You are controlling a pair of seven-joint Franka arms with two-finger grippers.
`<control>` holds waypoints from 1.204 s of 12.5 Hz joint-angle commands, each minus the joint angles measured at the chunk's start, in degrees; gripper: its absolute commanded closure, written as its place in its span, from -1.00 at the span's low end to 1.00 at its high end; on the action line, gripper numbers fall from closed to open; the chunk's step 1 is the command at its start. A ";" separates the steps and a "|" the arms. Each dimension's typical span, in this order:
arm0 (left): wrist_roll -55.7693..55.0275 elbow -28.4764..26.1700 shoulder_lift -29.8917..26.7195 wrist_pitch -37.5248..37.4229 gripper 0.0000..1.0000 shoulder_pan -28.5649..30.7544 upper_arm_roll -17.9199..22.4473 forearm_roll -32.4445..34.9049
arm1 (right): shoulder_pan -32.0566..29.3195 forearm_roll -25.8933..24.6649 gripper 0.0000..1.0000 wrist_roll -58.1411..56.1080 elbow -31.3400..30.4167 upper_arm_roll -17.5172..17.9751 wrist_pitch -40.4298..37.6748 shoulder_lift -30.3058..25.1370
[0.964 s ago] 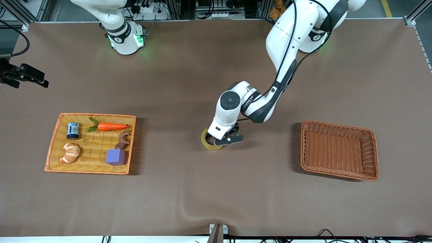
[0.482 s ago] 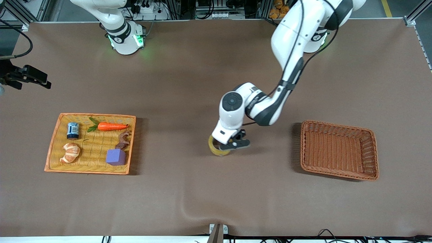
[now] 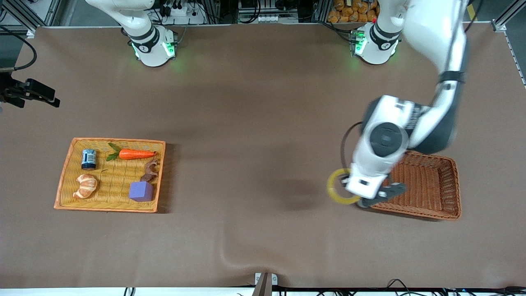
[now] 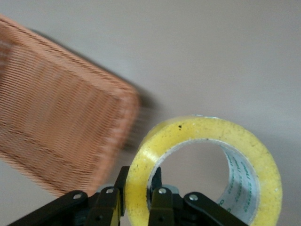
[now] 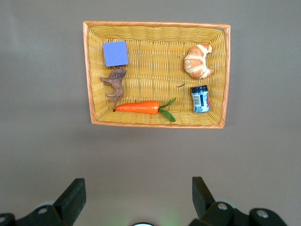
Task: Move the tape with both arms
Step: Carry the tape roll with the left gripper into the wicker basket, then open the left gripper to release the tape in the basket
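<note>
The left gripper [image 3: 372, 196] hung in the air over the bare table, just beside the brown basket [image 3: 415, 185], its fingers [image 4: 108, 207] pinched on the wall of the tape [image 3: 340, 187], which it held roughly flat off the surface. The right gripper [image 5: 136, 197] waited high above the table with its fingers spread wide and nothing between them, looking down on the yellow tray [image 5: 155, 73] with its croissant [image 5: 198, 61], carrot [image 5: 138, 107] and purple block [image 5: 115, 53].

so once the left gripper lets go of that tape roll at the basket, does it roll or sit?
Probably sits: the tape is a round ring held roughly flat. Likely stiff, since the left gripper pinches one wall without visible deformation. The brown basket walls should contain it.
</note>
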 commanded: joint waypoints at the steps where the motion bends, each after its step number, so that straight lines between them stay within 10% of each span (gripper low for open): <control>1: 9.86 -4.89 -1.72 -1.19 1.00 7.80 -1.25 1.30 | 0.00 -0.35 -1.00 -0.74 -0.73 0.00 -0.53 -0.93; 8: 15.52 -14.91 -0.23 8.03 0.90 17.33 -1.34 0.96 | 0.09 -0.35 -1.00 -0.82 -1.17 0.08 -1.41 -0.93; 9: 16.39 -15.80 -1.01 7.95 -0.81 18.03 -1.34 1.30 | -0.08 -0.35 -1.00 -0.82 -1.08 0.08 -1.33 -0.93; 15: 35.61 -13.44 -14.62 -0.71 -1.00 23.74 -1.52 -1.33 | 0.00 -0.35 -1.00 -0.91 -1.17 0.08 -1.06 -0.67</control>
